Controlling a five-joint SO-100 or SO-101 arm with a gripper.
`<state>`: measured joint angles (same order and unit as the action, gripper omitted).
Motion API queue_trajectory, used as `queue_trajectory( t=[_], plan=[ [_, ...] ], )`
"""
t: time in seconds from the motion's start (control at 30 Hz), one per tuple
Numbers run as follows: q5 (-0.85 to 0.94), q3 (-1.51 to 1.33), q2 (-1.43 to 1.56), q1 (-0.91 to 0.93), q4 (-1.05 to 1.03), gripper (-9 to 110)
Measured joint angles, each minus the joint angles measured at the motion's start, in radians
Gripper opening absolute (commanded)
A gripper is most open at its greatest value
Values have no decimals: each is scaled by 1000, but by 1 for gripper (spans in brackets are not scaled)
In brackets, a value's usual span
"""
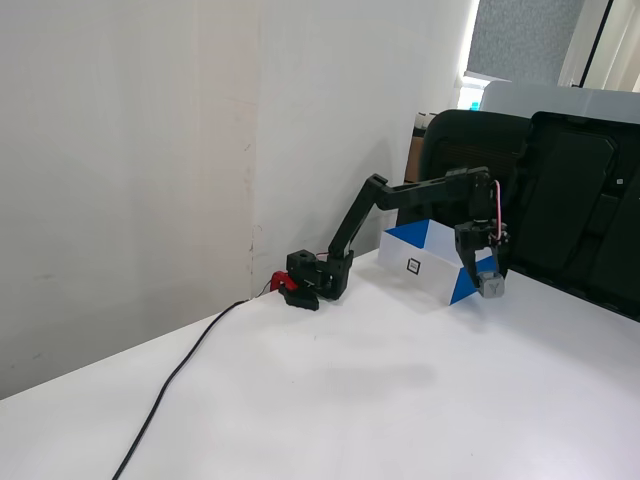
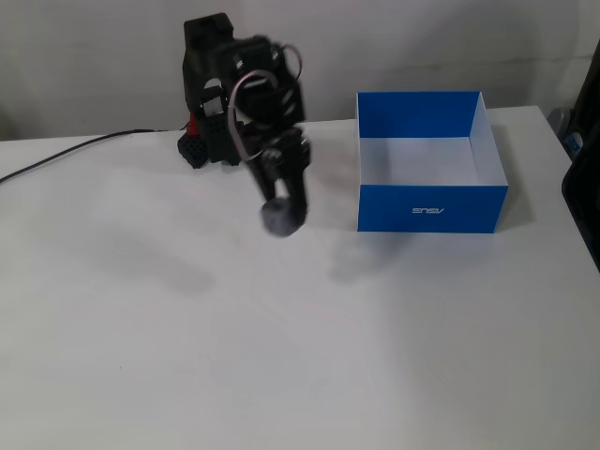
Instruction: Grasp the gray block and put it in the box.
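We have the gray block (image 2: 279,218) pinched between the closed jaws of the gripper (image 1: 491,283), which hangs well clear of the desk (image 2: 281,356), so the cube can pass over the blue front wall rather than bump into it. In the view from the front, the block sits just to the left of the box (image 2: 430,208), which stands near the desk's far right corner with its open top facing up, ready to receive a drop. We judge the carry is well along, with only the move over the white inside and the release left.
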<state>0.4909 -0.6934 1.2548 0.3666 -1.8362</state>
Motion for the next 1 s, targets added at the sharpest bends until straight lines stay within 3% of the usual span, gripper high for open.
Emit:
queue_trajectory(
  t=[0.5,1.0],
  plan=[
    [-95,-95,236,433,-5,0],
    [-106,-186,250,792,-5,0]
  ],
)
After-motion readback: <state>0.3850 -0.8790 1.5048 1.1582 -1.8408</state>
